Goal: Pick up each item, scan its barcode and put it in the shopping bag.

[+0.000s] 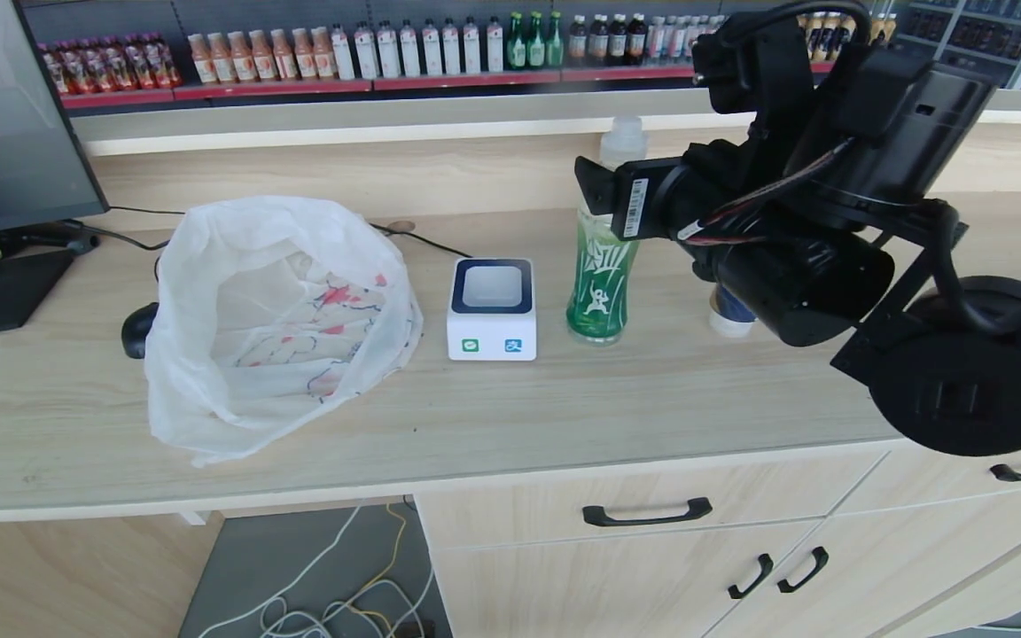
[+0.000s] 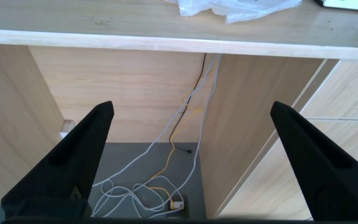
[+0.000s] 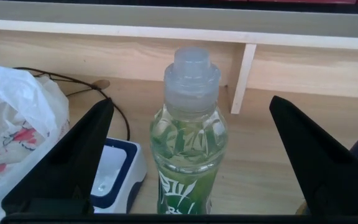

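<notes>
Right gripper (image 3: pixel 186 106) holds its jaws spread wide, lined up on the bottle (image 3: pixel 188 155) and not gripping it; whether the bottle is already inside them I cannot tell. The bottle stands upright on the counter (image 1: pixel 652 399) just beside the scanner (image 1: pixel 492 308), with the bag (image 1: pixel 271 310) beyond. A good grasp, I judge, closes centred on the body and leaves the barcode uncovered. Left gripper (image 2: pixel 191 109) hangs spread just off the counter edge.

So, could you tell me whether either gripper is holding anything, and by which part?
Nothing is held: the right gripper is open at the bottle, not touching it; the left gripper is open and empty.
</notes>
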Motion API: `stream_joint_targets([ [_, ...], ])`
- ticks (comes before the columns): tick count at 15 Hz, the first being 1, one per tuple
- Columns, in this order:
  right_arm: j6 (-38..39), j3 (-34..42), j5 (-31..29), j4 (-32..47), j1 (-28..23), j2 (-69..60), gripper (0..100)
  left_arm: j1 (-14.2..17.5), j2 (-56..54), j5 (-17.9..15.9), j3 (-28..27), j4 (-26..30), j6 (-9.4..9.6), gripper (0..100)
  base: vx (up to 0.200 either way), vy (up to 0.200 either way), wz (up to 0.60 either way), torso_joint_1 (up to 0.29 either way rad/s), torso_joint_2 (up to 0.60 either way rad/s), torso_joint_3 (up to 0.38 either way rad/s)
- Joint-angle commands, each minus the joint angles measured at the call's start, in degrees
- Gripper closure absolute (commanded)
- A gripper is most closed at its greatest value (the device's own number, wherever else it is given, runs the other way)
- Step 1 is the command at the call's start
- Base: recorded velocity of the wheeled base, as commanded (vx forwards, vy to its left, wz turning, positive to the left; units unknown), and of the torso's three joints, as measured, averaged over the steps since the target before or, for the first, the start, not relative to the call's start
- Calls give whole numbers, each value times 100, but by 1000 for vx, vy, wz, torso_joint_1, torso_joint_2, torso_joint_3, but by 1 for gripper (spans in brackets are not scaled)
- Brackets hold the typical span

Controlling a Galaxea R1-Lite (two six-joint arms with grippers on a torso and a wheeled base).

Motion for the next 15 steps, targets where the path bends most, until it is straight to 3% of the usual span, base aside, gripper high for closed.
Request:
stream_joint_targets([
  [1,-1,-94,-1,-3,-6,173,0,0,0,1,0,-1,-1,0,0,0,0,0,0,0],
  [15,69,-419,-71,-1093,-6,1307,0,0,0,1,0,-1,-1,0,0,0,0,0,0,0],
])
